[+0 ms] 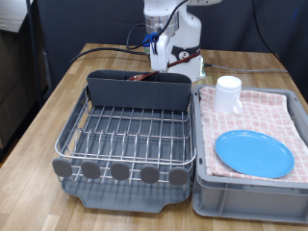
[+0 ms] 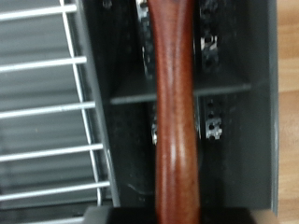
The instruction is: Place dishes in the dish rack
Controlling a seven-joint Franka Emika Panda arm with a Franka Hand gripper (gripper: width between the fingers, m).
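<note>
Arm reaching down at the frame's 12 o'clock.
The gripper (image 1: 166, 65) hangs low there, wrist vertical, fingers pointing downward.

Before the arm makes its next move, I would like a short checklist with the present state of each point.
1. Spoon over the caddy: ok; the wrist view shows it running across the caddy's compartments.
2. Gripper at the caddy: ok; it hangs just above the caddy's far edge.
3. Jaws gripping the spoon: cannot tell; they are hidden.
4. Plate in the rack: not ok; it lies on the checkered cloth in the crate.
5. Mug in the rack: not ok; it stands on the cloth too.
</note>
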